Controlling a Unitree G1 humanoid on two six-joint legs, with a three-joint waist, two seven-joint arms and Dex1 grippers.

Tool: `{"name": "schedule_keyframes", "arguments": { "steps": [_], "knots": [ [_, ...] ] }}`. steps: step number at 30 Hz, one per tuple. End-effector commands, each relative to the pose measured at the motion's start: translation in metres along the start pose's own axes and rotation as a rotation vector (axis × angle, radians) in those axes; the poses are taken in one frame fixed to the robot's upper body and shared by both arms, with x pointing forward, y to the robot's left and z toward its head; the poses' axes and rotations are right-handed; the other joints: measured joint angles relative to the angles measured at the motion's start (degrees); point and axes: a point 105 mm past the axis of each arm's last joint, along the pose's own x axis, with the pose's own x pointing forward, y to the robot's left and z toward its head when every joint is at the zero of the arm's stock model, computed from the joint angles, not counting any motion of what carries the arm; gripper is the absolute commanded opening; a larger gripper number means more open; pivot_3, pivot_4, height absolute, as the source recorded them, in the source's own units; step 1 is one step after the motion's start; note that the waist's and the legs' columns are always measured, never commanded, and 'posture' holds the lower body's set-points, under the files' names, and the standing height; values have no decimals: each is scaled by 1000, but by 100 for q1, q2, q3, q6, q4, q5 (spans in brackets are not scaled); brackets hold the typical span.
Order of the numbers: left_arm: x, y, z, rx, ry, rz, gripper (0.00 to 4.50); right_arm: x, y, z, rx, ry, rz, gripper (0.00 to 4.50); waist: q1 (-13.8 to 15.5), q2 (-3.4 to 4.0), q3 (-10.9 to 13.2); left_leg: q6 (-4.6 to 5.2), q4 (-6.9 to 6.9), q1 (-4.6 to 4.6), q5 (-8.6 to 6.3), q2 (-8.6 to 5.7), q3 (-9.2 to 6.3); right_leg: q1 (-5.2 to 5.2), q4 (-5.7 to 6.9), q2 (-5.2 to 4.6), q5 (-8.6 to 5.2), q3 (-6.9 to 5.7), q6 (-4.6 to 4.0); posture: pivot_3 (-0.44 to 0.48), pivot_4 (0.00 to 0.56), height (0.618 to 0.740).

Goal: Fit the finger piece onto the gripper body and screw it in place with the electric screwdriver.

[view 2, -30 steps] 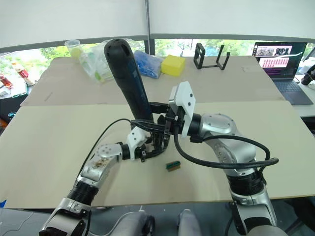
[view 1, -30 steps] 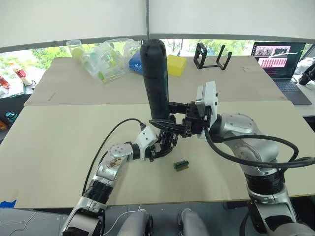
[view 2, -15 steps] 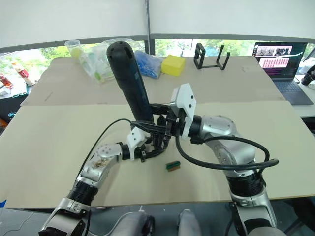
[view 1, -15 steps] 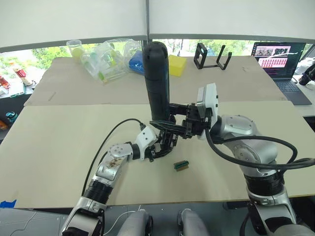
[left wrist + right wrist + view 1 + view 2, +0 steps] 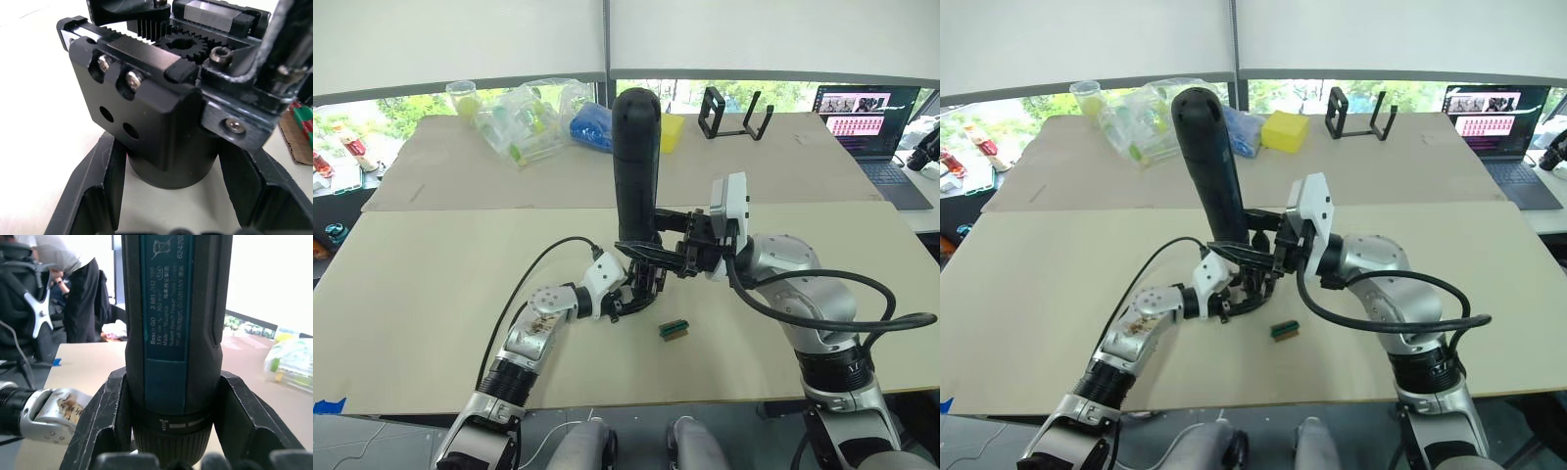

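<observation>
Right claw (image 5: 651, 257) grasps electric screwdriver (image 5: 636, 166) upright; left claw (image 5: 641, 286) clamps gripper body (image 5: 161, 117); tilt risks bit slipping.

You've swung the screwdriver (image 5: 636, 166) more upright: its rounded top has moved rightward, now covering part of the yellow block (image 5: 672, 131), and your right gripper (image 5: 646, 253) has shifted with it.

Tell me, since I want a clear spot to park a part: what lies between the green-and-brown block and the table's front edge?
Nothing: in the left eye view the table is bare from the green-and-brown block to its front edge.
</observation>
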Motion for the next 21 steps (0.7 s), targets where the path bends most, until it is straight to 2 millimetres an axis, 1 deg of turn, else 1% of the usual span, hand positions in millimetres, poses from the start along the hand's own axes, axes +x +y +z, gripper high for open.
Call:
{"name": "schedule_keyframes", "arguments": {
  "steps": [1, 8, 11, 15, 21],
  "knots": [
    [1, 1, 16, 33, -53, -8, 2259, -3, 1, -24, 42, 109, 12, 1913, 1, 0, 0, 0, 0, 1, 0, 0, -1, 1, 0, 0, 0, 0, 0, 0, 150, 740],
    [1, 1, 16, 37, -52, -5, 2259, -6, -1, -36, 56, 163, 9, 1913, 5, 1, -1, 0, -1, 8, -1, 0, -1, 6, -1, -3, 0, 0, 0, 0, 150, 740],
    [0, 1, 16, 38, -51, -6, 2259, -6, -2, -37, 75, 147, -10, 1913, 5, 1, -1, 0, -1, 9, -1, 0, -1, 7, -1, -4, 0, 1, 0, 0, 150, 740],
    [0, 0, 15, 38, -49, -7, 2259, -3, -2, -31, 98, 85, -24, 1913, 3, 2, -2, 0, -2, 11, -1, 0, -1, 7, -1, -4, 0, 2, 0, 0, 150, 740],
    [0, 0, 16, 41, -51, -9, 2259, -4, 0, -36, 96, 100, -27, 1913, 2, 2, -3, 0, -2, 11, -1, 0, -1, 6, -1, -4, 0, 1, 0, 0, 150, 740]
  ]
}}
